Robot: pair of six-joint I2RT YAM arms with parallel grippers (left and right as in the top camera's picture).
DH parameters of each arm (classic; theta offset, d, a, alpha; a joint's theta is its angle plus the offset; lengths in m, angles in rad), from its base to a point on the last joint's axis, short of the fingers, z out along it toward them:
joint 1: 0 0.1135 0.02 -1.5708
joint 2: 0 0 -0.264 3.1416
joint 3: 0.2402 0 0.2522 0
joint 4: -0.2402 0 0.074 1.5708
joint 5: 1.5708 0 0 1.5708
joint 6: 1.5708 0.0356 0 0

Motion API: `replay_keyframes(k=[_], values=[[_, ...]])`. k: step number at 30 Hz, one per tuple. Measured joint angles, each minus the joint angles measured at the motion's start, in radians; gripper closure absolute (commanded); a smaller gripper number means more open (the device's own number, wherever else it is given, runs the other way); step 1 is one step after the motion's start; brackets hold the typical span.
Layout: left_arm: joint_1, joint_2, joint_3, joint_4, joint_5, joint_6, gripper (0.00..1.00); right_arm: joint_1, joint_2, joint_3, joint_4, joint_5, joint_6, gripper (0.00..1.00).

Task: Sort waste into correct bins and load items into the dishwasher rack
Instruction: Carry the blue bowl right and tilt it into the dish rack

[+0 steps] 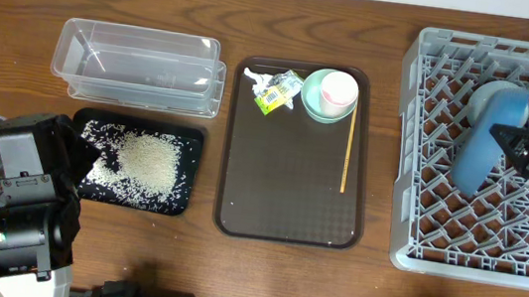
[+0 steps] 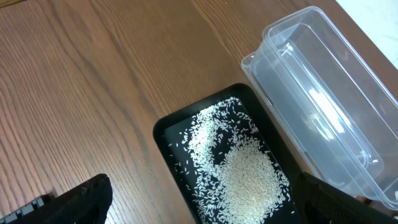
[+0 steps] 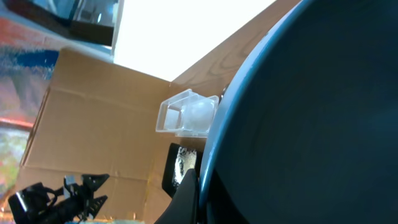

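Dark-blue dish [image 1: 480, 143] stood on edge, tilted, among the pegs of the dishwasher rack [image 1: 471, 267]. The rack sat on the surface [image 1: 15, 60] just right of the brown serving tray [image 1: 290, 191]. Right pincer [image 1: 511, 140] gripped the dish by its rim, on the side facing away from the brown tray. Right wrist view was about half dish: one finger [image 3: 183, 202] lay against its edge, the second finger was hidden behind it. Rice grains [image 1: 148, 160] lay in the black tray [image 1: 193, 138], just left of the brown tray's near half, with a dense heap toward the middle and loose scatter around it. Clear tub [image 1: 138, 34] sat left of the brown tray's far half, close against the black tray's far edge; could not tell if they touched. Left pincer [image 2: 204, 198] hung over the end of the black tray farthest from the brown tray, fingers spread wide, holding nothing. On the brown tray, the crumpled wrapper [image 1: 276, 92] lay at the far edge, left of centre. Light-blue bowl [image 1: 311, 106] sat in the far right corner, just beside the wrapper. Pink cup [image 1: 339, 93] stood upright inside the bowl, pink inside showing. Wooden stick [image 1: 348, 153] lay flat along the right edge, running from the bowl toward the near end.
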Motion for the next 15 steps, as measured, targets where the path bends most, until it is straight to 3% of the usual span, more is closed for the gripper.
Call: replay_keyframes(k=[15], values=[[0.0,0.0,0.0,0.0,0.0,0.0,0.06,-0.133,-0.016,0.006,-0.058,0.059,0.007,0.99]])
